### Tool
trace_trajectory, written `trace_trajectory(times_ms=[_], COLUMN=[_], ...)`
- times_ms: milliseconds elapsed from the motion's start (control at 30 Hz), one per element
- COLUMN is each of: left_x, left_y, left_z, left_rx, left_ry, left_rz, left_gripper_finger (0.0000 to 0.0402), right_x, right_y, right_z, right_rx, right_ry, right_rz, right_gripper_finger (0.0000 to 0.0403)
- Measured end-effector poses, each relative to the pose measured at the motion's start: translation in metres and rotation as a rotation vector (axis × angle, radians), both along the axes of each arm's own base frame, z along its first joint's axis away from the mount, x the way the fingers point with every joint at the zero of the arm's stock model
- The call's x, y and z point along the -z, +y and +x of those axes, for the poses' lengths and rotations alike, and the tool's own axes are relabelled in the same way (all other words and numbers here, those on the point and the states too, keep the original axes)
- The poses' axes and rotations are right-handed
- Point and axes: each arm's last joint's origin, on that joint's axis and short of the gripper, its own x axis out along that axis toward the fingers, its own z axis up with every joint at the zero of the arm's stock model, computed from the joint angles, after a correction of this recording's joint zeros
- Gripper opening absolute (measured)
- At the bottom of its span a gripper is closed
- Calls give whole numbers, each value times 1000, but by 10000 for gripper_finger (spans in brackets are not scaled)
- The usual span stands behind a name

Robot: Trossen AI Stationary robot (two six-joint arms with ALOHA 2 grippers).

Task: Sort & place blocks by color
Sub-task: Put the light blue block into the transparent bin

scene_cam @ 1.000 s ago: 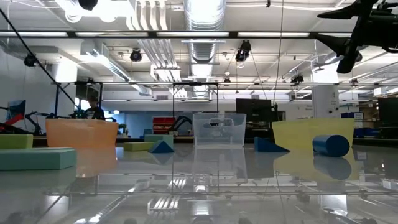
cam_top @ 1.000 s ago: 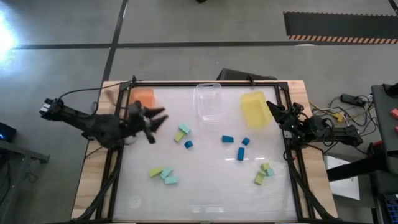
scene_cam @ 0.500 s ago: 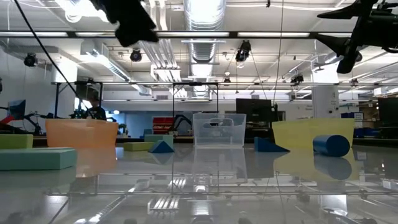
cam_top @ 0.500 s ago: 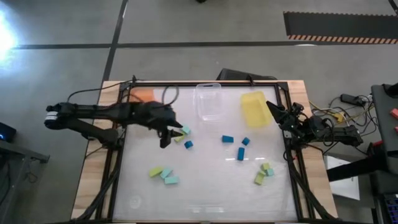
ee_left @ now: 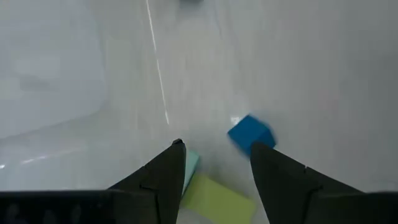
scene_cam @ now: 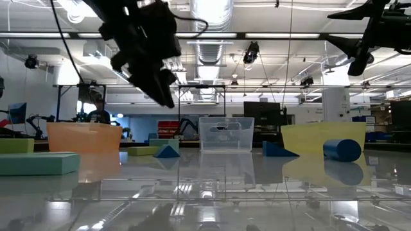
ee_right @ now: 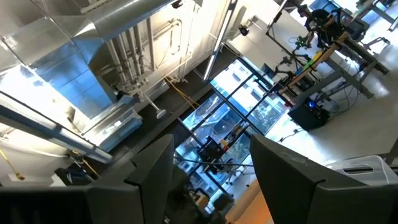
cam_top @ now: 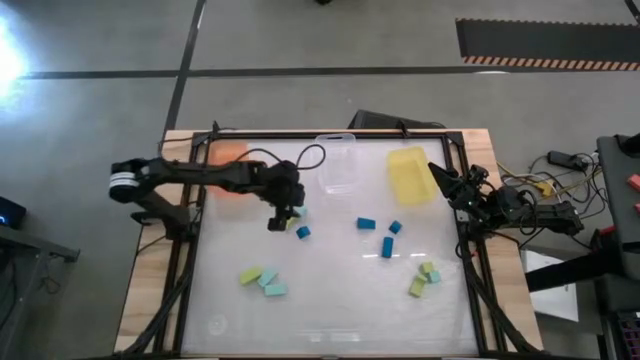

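Small blocks lie flat on the white table in the high view: a yellow-green and teal pair (cam_top: pixel 295 214) with a blue cube (cam_top: pixel 303 232), three blue blocks (cam_top: pixel 387 246) in the middle, a yellow-green and teal group (cam_top: pixel 264 281) nearer, and another group (cam_top: pixel 425 278) on the right. My left gripper (cam_top: pixel 281 215) hangs open over the first pair, fingers pointing down. In the left wrist view my left gripper (ee_left: pixel 219 149) has the blue cube (ee_left: pixel 250 132), a teal block (ee_left: pixel 191 164) and a yellow-green block (ee_left: pixel 217 199) below it. My right gripper (cam_top: pixel 440 178) waits open at the table's right edge, raised.
Three trays stand along the far edge: orange (cam_top: pixel 231 154), partly under my left arm, clear (cam_top: pixel 338 166) and yellow (cam_top: pixel 409 175). A black frame (cam_top: pixel 462 240) borders the table. The low view shows the trays and some blocks in front of a room behind.
My left gripper has swung from beside the orange tray toward the table's right, has come down and tipped its fingers downward, and now stands over the yellow-green and teal pair. No block has moved.
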Motion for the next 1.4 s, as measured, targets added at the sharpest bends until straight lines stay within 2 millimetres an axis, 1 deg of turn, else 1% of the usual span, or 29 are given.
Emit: trace_trajectory(times_ms=[133,233,333,567,733,867,967,1200,1400], left_x=[17,23,24,27,31,30,30,33,47], left_y=[7,12,15,17,19,20,20,23,26], left_z=[4,5,5,2,-1,-2,-1,-2,4], left_rx=[10,-4,0,103,114,112,111,92,88], left_ry=[65,85,88,91,105,101,99,116,136], left_rz=[15,11,20,89,99,100,101,147,141], left_gripper_finger=[164,164,164,164,164,165,177,226,230], right_x=[0,0,0,0,0,0,0,0,0], right_y=[0,0,0,0,0,0,0,0,0], right_z=[0,0,0,0,0,0,0,0,0], right_rx=[0,0,-1,0,0,0,0,0,1], right_ry=[0,0,-1,-1,-1,-1,-1,-2,-3], right_rz=[0,0,0,0,0,0,0,1,1], right_gripper_finger=[203,203,203,203,203,203,203,203,203])
